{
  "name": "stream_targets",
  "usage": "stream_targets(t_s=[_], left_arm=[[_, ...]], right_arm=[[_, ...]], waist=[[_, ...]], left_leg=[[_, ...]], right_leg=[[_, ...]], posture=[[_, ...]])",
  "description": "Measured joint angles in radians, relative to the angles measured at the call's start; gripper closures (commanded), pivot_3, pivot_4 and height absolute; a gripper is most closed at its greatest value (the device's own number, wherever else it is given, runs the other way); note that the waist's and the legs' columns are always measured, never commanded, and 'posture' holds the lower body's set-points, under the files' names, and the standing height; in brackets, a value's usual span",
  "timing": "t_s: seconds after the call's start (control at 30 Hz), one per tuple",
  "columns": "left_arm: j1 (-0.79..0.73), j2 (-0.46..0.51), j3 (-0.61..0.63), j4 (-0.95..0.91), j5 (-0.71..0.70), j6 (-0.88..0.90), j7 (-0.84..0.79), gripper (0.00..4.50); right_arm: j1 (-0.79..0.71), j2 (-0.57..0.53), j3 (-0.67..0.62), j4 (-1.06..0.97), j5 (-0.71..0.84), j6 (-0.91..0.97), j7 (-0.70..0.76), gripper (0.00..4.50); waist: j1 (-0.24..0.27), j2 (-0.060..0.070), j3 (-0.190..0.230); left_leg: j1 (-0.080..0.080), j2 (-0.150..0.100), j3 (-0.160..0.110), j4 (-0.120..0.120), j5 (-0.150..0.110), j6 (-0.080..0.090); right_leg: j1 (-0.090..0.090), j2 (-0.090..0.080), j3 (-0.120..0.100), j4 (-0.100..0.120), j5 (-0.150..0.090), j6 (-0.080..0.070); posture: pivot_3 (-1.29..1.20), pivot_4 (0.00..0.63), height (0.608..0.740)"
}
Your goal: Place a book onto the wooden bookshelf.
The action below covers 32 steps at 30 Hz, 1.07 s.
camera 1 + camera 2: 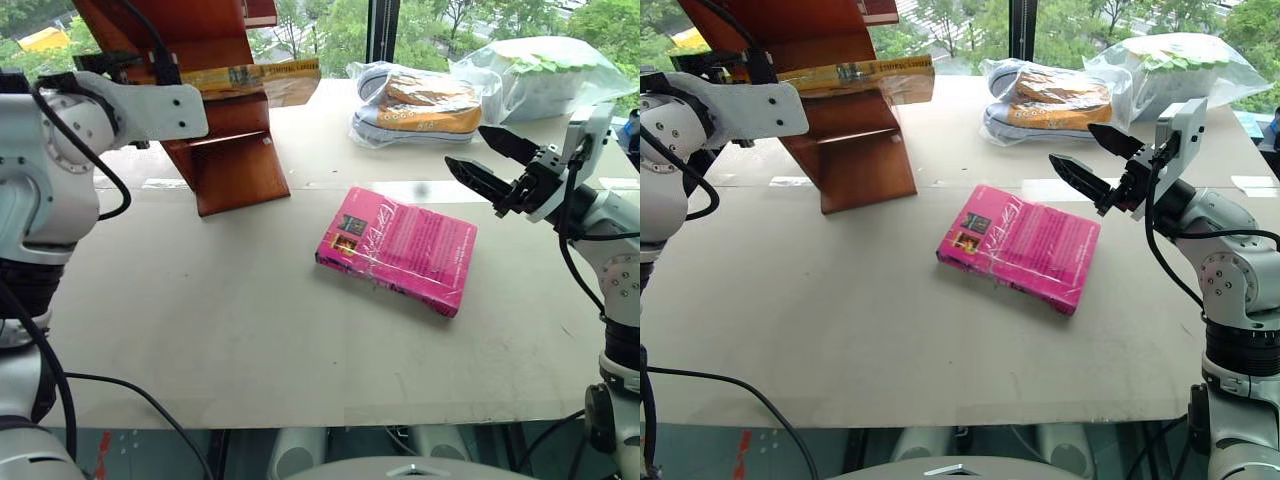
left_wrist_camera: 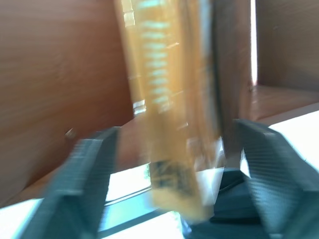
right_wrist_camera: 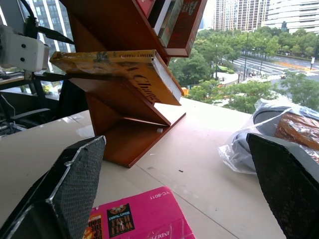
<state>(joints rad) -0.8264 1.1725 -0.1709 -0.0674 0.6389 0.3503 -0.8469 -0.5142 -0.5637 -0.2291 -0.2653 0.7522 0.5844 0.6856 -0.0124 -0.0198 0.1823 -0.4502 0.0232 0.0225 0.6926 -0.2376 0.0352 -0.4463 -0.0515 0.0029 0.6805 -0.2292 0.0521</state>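
Book (image 3: 124, 67) lies flat on a bookshelf (image 1: 225, 150) ledge, long axis sticking out past its edge, between the left gripper's (image 2: 174, 164) spread jaws. Right gripper (image 1: 1095, 165) gapes empty, well off.

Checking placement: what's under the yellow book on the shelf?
The book lies on a slanted panel of the wooden bookshelf, overhanging its edge. The panel beneath is visible.

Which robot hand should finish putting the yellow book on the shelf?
Probably the left hand. It is right at the yellow book, which rests on the wooden bookshelf. The right hand hangs open, far off, above the pink book.
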Motion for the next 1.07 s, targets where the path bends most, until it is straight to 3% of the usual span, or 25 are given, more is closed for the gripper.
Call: stream_targets(t_s=[0.17, 0.33, 0.43, 0.5, 0.53, 0.6, 0.7, 0.87, 1.07], left_arm=[[0.057, 0.001, 0.076, -0.065, 0.001, 0.038, -0.002, 0.03], [0.224, -0.030, 0.231, -0.252, -0.035, 0.142, -0.022, 0.03], [0.415, -0.163, 0.341, -0.408, -0.086, 0.139, 0.021, 0.03], [0.530, -0.328, 0.374, -0.485, -0.169, 0.154, 0.041, 0.03], [0.609, -0.482, 0.394, -0.532, -0.255, 0.191, 0.060, 0.03], [0.780, -0.677, 0.398, -0.581, -0.386, 0.235, 0.071, 0.03], [0.947, -0.835, 0.423, -0.599, -0.542, 0.247, 0.076, 0.03], [1.065, -0.959, 0.435, -0.604, -0.715, 0.251, 0.124, 0.03], [1.131, -0.950, 0.371, -0.548, -0.761, 0.149, 0.145, 0.03]], right_arm=[[-0.002, 0.001, 0.017, 0.020, -0.022, -0.027, 0.021, 0.00], [0.028, -0.030, 0.013, 0.053, -0.052, -0.071, 0.066, 0.00], [0.086, -0.074, 0.003, 0.090, -0.110, -0.146, 0.117, 0.00], [0.132, -0.090, -0.007, 0.123, -0.144, -0.198, 0.146, 0.00], [0.167, -0.088, -0.009, 0.156, -0.167, -0.241, 0.162, 0.00], [0.243, -0.071, -0.027, 0.220, -0.187, -0.304, 0.184, 0.00], [0.339, -0.068, -0.048, 0.321, -0.218, -0.386, 0.228, 0.00], [0.473, -0.094, -0.053, 0.448, -0.294, -0.500, 0.307, 0.00], [0.515, -0.092, -0.040, 0.508, -0.344, -0.555, 0.332, 0.00]], waist=[[-0.001, 0.000, 0.000], [0.000, 0.000, 0.000], [0.005, 0.001, -0.001], [0.007, 0.002, -0.002], [0.006, 0.001, -0.002], [0.003, -0.002, -0.003], [0.002, -0.002, -0.004], [0.003, 0.001, -0.005], [-0.004, 0.002, -0.006]], left_leg=[[0.000, 0.000, 0.000, 0.002, 0.000, 0.000], [0.000, 0.001, -0.001, 0.004, 0.000, 0.000], [0.001, 0.002, -0.001, 0.005, 0.000, 0.000], [0.002, 0.003, -0.001, 0.007, 0.000, 0.000], [0.000, 0.003, -0.001, 0.010, 0.000, 0.000], [0.003, 0.003, -0.002, 0.012, 0.000, 0.001], [0.007, 0.003, -0.002, 0.012, 0.000, 0.001], [0.024, 0.004, -0.002, 0.012, -0.001, 0.000], [0.030, 0.004, 0.000, 0.011, -0.001, 0.000]], right_leg=[[0.000, 0.000, 0.000, 0.001, 0.000, 0.000], [0.000, -0.001, 0.001, 0.002, 0.000, 0.000], [0.002, -0.002, 0.002, 0.002, 0.000, 0.000], [0.003, -0.002, 0.002, 0.002, 0.000, 0.000], [0.004, -0.002, 0.001, 0.003, 0.001, 0.001], [0.006, -0.002, 0.003, 0.003, 0.002, 0.003], [0.009, -0.002, 0.003, 0.005, 0.002, 0.002], [0.024, -0.002, 0.003, 0.005, -0.003, 0.002], [0.027, -0.002, 0.007, 0.005, -0.003, 0.002]], posture=[[0.00, 0.150, 0.693], [0.00, 0.150, 0.693], [0.00, 0.150, 0.693], [0.00, 0.150, 0.693], [0.00, 0.150, 0.693], [0.00, 0.150, 0.693], [0.00, 0.150, 0.693], [0.00, 0.150, 0.693], [0.00, 0.150, 0.693]])
